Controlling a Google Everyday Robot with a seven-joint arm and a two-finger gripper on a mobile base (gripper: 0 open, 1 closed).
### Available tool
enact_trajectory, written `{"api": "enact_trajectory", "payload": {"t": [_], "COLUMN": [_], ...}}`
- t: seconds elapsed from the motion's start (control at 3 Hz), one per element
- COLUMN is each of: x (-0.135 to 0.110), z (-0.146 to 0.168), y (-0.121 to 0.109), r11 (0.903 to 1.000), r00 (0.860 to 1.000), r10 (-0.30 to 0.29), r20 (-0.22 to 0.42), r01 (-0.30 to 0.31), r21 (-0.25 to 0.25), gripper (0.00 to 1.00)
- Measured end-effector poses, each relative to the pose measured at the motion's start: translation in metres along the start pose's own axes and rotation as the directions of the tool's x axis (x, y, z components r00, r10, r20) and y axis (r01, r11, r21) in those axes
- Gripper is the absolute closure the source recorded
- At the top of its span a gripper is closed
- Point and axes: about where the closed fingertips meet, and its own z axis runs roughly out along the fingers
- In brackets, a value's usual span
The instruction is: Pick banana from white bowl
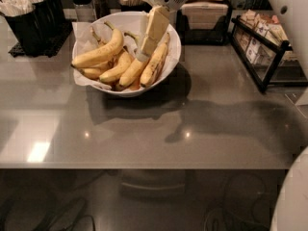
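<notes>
The white bowl (pixel 171 57), lined with crumpled white paper, stands at the back middle of the grey counter. It holds several bananas. The largest banana (pixel 98 53), bright yellow and strongly curved, lies on the left side on top of the others. A brown-streaked banana (pixel 155 64) lies on the right side, with smaller yellow ones (pixel 117 70) between them. My gripper (pixel 143 55) reaches down from the upper right into the middle of the bowl. Its tip is over the bananas, just right of the largest one, and it hides part of the bowl's contents.
Black cutlery containers (pixel 30 19) stand at the back left, with dark-capped shakers (pixel 83 2) beside them. A box (pixel 203 14) sits behind the bowl. A black wire rack (pixel 262 52) of packets stands on the right. The counter's front edge (pixel 144 167) runs across below.
</notes>
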Motion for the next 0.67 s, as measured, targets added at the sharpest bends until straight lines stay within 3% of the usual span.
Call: {"api": "enact_trajectory", "payload": {"t": [0.33, 0.67], "x": [0.003, 0.005], "z": [0.000, 0.049], "y": [-0.003, -0.042], "r11": [0.9994, 0.9996], "r00": [0.999, 0.999], "r10": [0.016, 0.009], "r20": [0.032, 0.043], "r01": [-0.017, -0.008], "r21": [0.031, -0.028], "gripper": [0.00, 0.00]}}
